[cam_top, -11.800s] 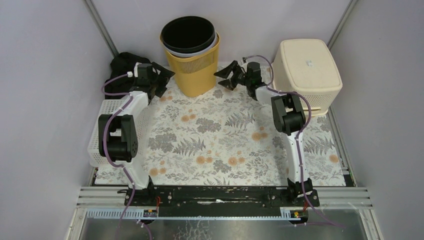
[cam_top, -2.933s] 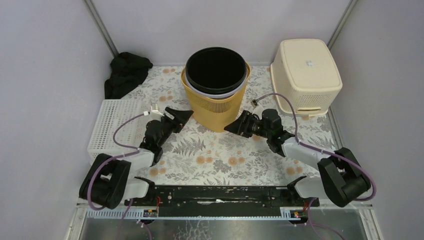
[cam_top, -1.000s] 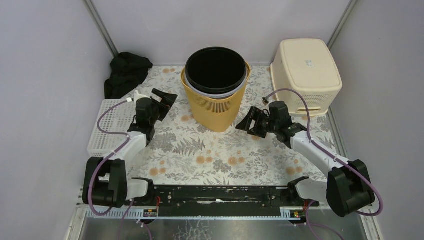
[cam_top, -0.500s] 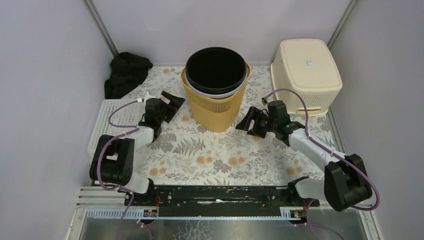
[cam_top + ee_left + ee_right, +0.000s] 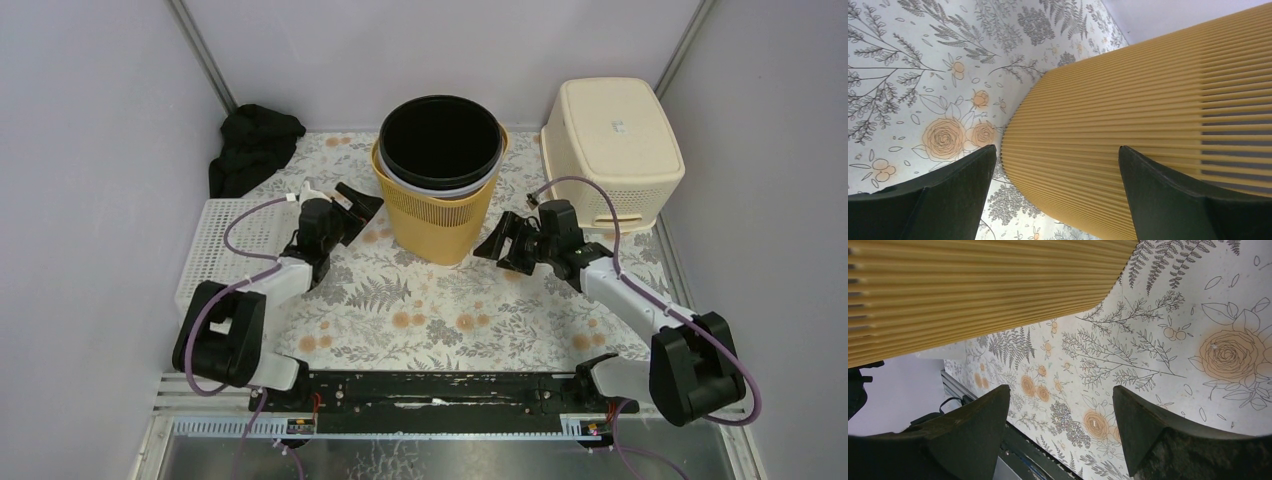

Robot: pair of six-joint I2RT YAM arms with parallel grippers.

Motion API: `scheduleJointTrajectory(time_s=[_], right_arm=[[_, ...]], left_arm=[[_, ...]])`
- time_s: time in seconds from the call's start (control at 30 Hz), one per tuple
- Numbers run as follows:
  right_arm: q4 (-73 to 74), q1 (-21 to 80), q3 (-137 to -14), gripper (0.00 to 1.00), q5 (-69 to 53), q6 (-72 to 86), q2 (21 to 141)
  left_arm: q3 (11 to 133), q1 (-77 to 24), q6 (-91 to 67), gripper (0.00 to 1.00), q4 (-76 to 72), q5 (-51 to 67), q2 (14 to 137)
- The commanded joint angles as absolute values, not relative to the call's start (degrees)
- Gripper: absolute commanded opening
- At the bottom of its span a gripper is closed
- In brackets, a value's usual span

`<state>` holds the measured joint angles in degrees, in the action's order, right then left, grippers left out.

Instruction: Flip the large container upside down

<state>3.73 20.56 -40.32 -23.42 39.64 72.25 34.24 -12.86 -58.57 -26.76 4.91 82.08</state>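
While the yellow slatted wastebasket stands upright, mouth up, at the back middle of the floral mat, the left gripper and right gripper flank its lower wall, both spread wide, gripping nothing.

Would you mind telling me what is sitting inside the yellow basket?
A black bucket is nested in the yellow basket, with a pale rim showing between them. Its interior is too dark to tell whether anything lies inside.
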Motion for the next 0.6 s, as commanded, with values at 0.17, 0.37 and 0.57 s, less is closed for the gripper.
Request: scheduleJointTrajectory(time_s=[0.17, 0.37, 0.57], right_arm=[[10.05, 16.59, -43.94, 0.83, -18.78, 39.14, 64.10], [17.14, 13.89, -47.75, 0.83, -13.79, 38.39, 59.75], [24.08, 13.72, -53.36, 0.84, -7.96, 34.92, 56.98]], left_arm=[[35.71, -21.73, -56.77, 0.99, -25.39, 3.37, 77.19], [35.56, -28.77, -56.78, 0.99, -23.18, 0.74, 75.08], [34.74, -29.05, -54.11, 1.00, -18.16, -2.43, 70.21]])
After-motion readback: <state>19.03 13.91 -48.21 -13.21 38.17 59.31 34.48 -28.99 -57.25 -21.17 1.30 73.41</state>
